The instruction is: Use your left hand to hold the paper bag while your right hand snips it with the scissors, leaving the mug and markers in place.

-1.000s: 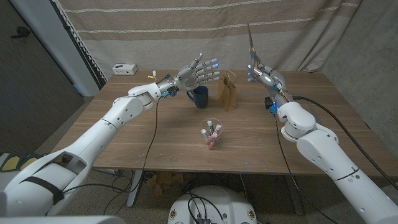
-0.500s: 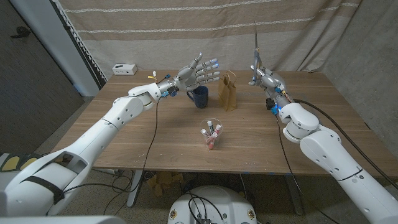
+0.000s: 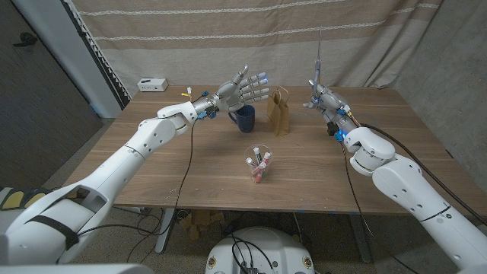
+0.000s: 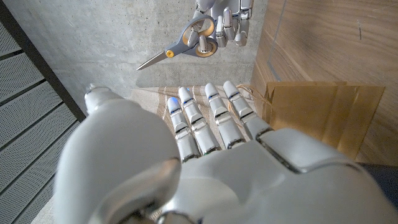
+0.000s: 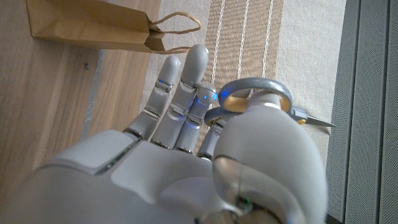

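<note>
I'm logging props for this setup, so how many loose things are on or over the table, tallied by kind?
Paper bag: 1
Mug: 1, dark blue
Clear cup of markers: 1
Scissors: 1, held up in the right hand
Small white box: 1, at the table's far left corner
Total: 5
The left hand holds nothing.

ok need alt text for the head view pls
The right hand holds scissors blades-up, right of a standing paper bag; the open left hand hovers above a dark mug. A clear cup of markers stands nearer.
</note>
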### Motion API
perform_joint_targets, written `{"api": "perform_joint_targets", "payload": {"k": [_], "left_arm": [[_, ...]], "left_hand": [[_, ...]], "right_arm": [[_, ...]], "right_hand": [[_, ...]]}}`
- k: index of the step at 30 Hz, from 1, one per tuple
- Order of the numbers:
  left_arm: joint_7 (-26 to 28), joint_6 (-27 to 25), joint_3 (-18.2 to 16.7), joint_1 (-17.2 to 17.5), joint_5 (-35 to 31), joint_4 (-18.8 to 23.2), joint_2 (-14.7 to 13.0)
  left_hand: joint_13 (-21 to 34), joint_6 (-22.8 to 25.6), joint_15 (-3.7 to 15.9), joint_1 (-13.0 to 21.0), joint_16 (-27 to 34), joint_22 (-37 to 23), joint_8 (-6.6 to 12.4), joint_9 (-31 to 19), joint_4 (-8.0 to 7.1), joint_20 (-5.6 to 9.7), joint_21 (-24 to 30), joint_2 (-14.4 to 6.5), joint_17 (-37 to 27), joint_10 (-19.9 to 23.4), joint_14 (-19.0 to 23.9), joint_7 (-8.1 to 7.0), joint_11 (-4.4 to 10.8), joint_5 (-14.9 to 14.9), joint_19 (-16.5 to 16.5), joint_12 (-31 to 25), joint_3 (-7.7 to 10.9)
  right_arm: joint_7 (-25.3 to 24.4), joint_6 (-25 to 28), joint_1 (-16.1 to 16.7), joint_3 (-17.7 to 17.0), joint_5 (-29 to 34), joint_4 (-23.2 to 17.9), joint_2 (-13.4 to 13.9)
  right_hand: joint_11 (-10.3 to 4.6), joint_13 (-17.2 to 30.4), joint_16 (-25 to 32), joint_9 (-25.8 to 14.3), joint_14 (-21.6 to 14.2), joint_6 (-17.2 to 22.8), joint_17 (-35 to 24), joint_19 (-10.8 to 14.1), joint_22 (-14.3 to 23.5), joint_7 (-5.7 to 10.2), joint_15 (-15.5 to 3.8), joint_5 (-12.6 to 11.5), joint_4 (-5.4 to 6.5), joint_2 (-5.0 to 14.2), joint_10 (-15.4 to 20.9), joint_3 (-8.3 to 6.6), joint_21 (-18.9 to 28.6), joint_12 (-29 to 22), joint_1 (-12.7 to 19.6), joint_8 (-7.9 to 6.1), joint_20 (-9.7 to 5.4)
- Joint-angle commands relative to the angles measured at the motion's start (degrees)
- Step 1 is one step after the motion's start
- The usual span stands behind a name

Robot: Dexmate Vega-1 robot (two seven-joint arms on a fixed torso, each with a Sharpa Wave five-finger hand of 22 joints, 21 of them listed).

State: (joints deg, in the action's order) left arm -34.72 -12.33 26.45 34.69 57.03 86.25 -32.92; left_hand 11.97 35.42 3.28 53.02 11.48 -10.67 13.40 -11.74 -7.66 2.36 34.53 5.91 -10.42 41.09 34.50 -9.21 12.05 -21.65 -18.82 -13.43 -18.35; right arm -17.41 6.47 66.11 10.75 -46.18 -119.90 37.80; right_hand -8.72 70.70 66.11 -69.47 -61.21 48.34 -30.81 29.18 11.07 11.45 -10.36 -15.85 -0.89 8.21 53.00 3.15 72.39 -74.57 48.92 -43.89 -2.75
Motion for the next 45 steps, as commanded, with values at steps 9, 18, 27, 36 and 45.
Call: {"api": "perform_joint_targets", "payload": {"k": [9, 18, 27, 36, 45], "left_arm": [[1.0, -0.9, -0.1, 0.0, 0.2, 0.4, -0.1], [1.4, -0.9, -0.2, 0.2, 0.3, 0.5, -0.2], [1.7, -1.0, -0.2, 0.3, 0.4, 0.7, -0.2], [1.7, -1.2, -0.2, 0.3, 0.4, 0.8, -0.3], [1.6, -1.2, -0.1, 0.1, 0.4, 0.7, -0.2]], "left_hand": [[0.2, 0.8, 9.35, -0.1, 0.0, 0.0, -0.09, 0.1, 0.02, 6.5, -0.2, -0.8, -0.2, 0.7, 0.5, 0.13, -0.16, -0.5, -0.7, -0.3, -0.02], [0.2, 1.1, 9.35, -0.1, 0.0, 0.0, -0.11, 0.1, -0.01, 6.44, -0.4, -0.9, -0.2, 0.9, 0.6, 0.23, -0.15, -0.5, -0.7, -0.3, 0.01], [0.2, 1.4, 9.36, -0.2, 0.0, 0.0, -0.1, 0.1, -0.06, 6.41, -0.5, -1.2, -0.2, 1.2, 0.7, 0.27, -0.15, -0.5, -0.8, -0.3, 0.06], [0.2, 1.5, 9.37, -0.3, 0.0, -0.1, -0.16, 0.2, -0.09, 6.49, -0.6, -1.4, -0.2, 1.4, 0.7, 0.48, -0.17, -0.5, -0.8, -0.3, 0.08], [0.2, 1.5, 9.38, -0.4, 0.0, -0.1, -0.24, 0.2, -0.11, 6.48, -0.7, -1.5, -0.2, 1.6, 0.8, 0.49, -0.19, -0.5, -0.9, -0.3, 0.09]], "right_arm": [[5.8, -0.8, -1.2, 0.3, -8.2, 2.2, 2.1], [8.5, -0.4, -1.9, 0.2, -12.0, 3.5, 2.6], [11.0, 0.1, -2.2, 0.0, -14.7, 4.4, 3.5], [13.2, -0.1, -1.9, -0.4, -17.2, 5.3, 3.7], [13.8, -0.2, -1.0, -1.2, -19.0, 5.1, 4.0]], "right_hand": [[-1.69, 0.4, 14.4, -1.4, -3.4, 9.9, -16.6, 5.0, 0.3, -5.85, -2.1, 0.2, 0.16, 0.4, 5.5, 0.67, 3.9, -12.2, -3.3, -46.02, -6.84], [-1.61, 0.4, 14.1, -1.5, -3.1, 12.7, -16.0, 7.8, 0.0, -5.94, -2.14, 0.5, -0.21, -1.21, 7.4, 1.41, 4.9, -15.2, -4.0, -46.54, -7.47], [-1.11, 0.3, 12.1, -1.8, -1.9, 13.5, -13.0, 6.9, -0.3, -5.88, -2.2, -0.8, -3.64, -4.4, 6.9, 1.71, 4.7, -15.3, -0.2, -46.56, -7.13], [-0.26, -23.5, 1.2, -1.8, -2.3, 15.0, 8.5, 5.4, -0.6, -8.35, -2.5, -1.9, -4.9, -2.86, 7.3, 1.48, 3.9, 2.6, 1.7, -46.61, -6.67], [2.0, -48.3, -8.8, -1.8, 2.5, 14.4, 17.9, 2.1, -0.9, -10.38, -2.85, -1.6, -4.57, -1.57, -1.5, 1.91, 0.8, 25.3, 1.0, -46.77, -5.07]]}}
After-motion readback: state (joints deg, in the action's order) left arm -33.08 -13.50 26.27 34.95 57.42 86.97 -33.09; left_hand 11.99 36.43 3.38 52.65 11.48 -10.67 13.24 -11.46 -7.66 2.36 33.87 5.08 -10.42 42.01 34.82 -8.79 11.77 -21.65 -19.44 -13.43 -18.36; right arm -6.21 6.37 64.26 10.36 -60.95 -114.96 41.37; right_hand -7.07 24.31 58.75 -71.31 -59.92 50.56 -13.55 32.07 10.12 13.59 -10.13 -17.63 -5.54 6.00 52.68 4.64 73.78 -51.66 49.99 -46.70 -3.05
